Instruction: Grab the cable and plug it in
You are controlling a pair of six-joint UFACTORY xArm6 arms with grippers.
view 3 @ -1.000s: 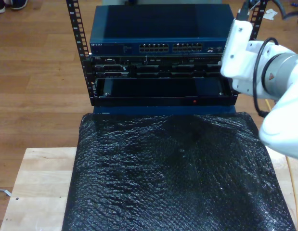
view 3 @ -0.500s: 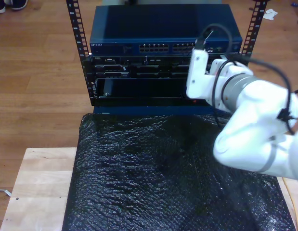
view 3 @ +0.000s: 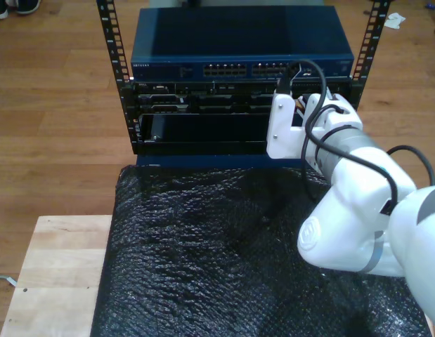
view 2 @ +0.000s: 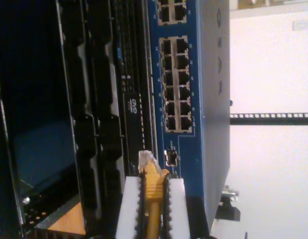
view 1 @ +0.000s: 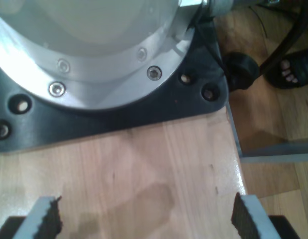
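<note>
In the second wrist view, my second gripper (view 2: 152,183) is shut on the yellow-orange cable (view 2: 153,199). The cable's clear plug (view 2: 146,159) sticks out past the white fingers (view 2: 130,199). The plug hangs just in front of the blue switch (view 2: 206,99), close to a small single port (view 2: 171,158) beside a block of network ports (view 2: 175,84). In the exterior view, the second gripper (view 3: 298,105) reaches toward the switch (view 3: 238,42) near the exterior view's right end of its port row (view 3: 249,69). My first gripper (view 1: 146,219) is open over bare wood, holding nothing.
The switch sits in a black rack (view 3: 119,70) above dark equipment bays (view 3: 203,130). A crinkled black sheet (view 3: 224,246) covers the wooden table (view 3: 55,267). In the first wrist view, an arm's round base (view 1: 94,59) stands on the table, with a person's foot (view 1: 293,69) on the floor beyond.
The second arm has swung in from the exterior view's right toward the middle and moved closer to the switch's front, carrying its gripper down to the port row.
</note>
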